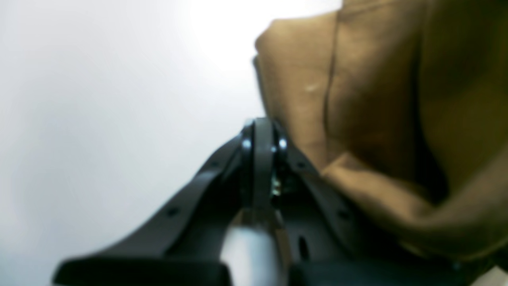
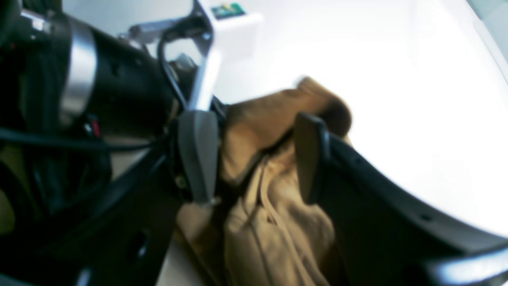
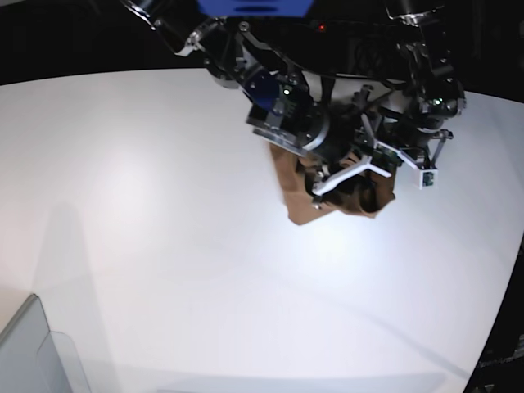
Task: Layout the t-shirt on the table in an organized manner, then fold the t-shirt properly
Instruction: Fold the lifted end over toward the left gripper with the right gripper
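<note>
1. Jaws first: the left gripper point(image 1: 260, 131) is showing its two fingers pressed together at the tips in the left wrist view, with no cloth visible between them; the brown fabric is hanging just beside it, and whether it is touching the fingers cannot be told.
2. The right gripper point(image 2: 254, 159) is standing with its jaws apart — a grey pad point(image 2: 197, 153) on one side, a dark finger point(image 2: 310, 155) on the other — and folds of the t-shirt point(image 2: 274, 222) are sitting in the gap between them; whether the pads are pressing on the cloth cannot be told through the blur.
3. In the base view the t-shirt point(image 3: 296, 205) is lying bunched in a crumpled brown heap on the table point(image 3: 147, 246), toward the far side and right of centre, largely hidden beneath both arms.
4. Both grippers are crowding over the heap, close to one another — the left gripper point(image 3: 393, 160) on the right of the base view, the right gripper point(image 3: 332, 176) on its left.
5. A grey translucent bin corner point(image 3: 37, 356) is sitting at the table's near left edge, well apart from the shirt.
</note>
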Available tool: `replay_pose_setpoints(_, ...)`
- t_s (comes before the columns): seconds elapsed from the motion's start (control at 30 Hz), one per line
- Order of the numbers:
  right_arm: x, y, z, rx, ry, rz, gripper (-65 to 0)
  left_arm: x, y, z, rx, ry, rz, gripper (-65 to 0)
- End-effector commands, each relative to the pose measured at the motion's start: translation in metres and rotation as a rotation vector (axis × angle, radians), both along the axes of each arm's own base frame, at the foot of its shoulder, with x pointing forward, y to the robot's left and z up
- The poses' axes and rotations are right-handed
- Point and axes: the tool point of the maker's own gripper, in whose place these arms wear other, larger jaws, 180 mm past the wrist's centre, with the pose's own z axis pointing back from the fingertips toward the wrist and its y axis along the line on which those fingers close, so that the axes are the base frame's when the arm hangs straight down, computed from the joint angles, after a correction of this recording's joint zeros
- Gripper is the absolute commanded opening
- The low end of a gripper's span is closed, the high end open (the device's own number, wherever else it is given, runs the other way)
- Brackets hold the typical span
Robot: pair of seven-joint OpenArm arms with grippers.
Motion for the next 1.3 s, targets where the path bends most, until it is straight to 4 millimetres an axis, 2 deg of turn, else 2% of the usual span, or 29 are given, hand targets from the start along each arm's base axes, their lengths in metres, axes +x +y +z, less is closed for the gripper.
replay_pose_setpoints(0.0,0.003,0.007,0.021,0.061,-0.034,0.007,-32.9,0.007,0.003,0.010,0.006,-0.039,0.002,-65.0)
replay_pose_setpoints(0.1,0.001,-0.001,0.021,0.057,-0.041,0.001,-32.9,-0.003,0.013,0.010,0.039,-0.027,-0.004,-65.0)
replay_pose_setpoints(0.23,0.021,-0.026,0.026,0.065,-0.058,-0.079,-33.0,-0.011,0.017,0.021,0.070,-0.046,-0.011,-65.0)
replay_pose_setpoints(0.37,0.049,-0.064,0.032,0.073,-0.075,-0.200,-33.1,-0.018,0.045,0.041,0.111,-0.085,0.065,-65.0)
replay_pose_setpoints(0.5,0.068,-0.105,0.027,0.074,-0.058,-0.335,-33.2,-0.023,0.069,0.052,0.142,-0.106,0.127,-65.0)
replay_pose_setpoints(0.57,0.068,-0.121,0.024,0.077,-0.043,-0.386,-33.2,-0.026,0.080,0.054,0.153,-0.108,0.157,-65.0)
replay_pose_setpoints(0.73,0.049,-0.136,0.006,0.061,0.012,-0.421,-33.3,-0.028,0.088,0.055,0.156,-0.109,0.181,-65.0)
replay_pose_setpoints(0.8,0.034,-0.131,-0.005,0.055,0.048,-0.404,-33.3,-0.027,0.087,0.055,0.155,-0.109,0.177,-65.0)
replay_pose_setpoints(0.9,0.013,-0.114,-0.012,0.089,0.078,-0.357,-33.3,-0.026,0.086,0.055,0.151,-0.111,0.178,-65.0)
replay_pose_setpoints(1.03,-0.002,-0.095,-0.013,0.139,0.090,-0.307,-33.3,-0.022,0.086,0.057,0.150,-0.122,0.179,-65.0)
replay_pose_setpoints(1.2,-0.033,-0.057,-0.023,0.131,0.127,-0.170,-33.3,-0.024,0.088,0.057,0.152,-0.119,0.183,-65.0)
replay_pose_setpoints(1.27,-0.048,-0.048,-0.027,0.114,0.127,-0.107,-33.3,-0.026,0.088,0.055,0.152,-0.113,0.182,-65.0)
